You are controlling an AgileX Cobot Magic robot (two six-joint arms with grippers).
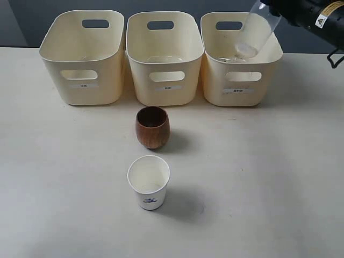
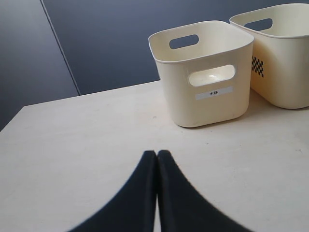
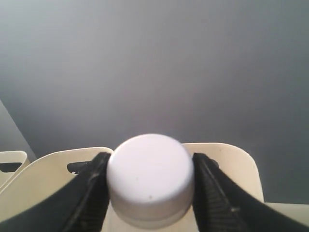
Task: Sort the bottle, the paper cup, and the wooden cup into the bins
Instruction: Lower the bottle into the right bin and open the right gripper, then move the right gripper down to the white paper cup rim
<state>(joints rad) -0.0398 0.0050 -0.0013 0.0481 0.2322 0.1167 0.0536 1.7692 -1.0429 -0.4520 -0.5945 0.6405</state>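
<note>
Gripping the clear bottle (image 1: 257, 32) by its white cap (image 3: 150, 175), the right gripper (image 3: 150, 181) tilts it over the right-hand bin (image 1: 242, 80), seemingly to drop it in, while the left gripper (image 2: 157, 159) rests pressed together, empty.

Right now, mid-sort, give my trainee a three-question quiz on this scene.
1. True or false: the right hand grips the bottle by its white cap.
2. Over which of the bins does the bottle hang, tilted: A left, B middle, C right?
3. Which cup stands nearer the bins, the wooden cup or the paper cup?

Key: 1 true, with a finger on either side of the cap. 2 C, its lower end inside the rim. 3 the wooden cup; both stand upright on the table. The left hand is shut, holding nothing.
</note>
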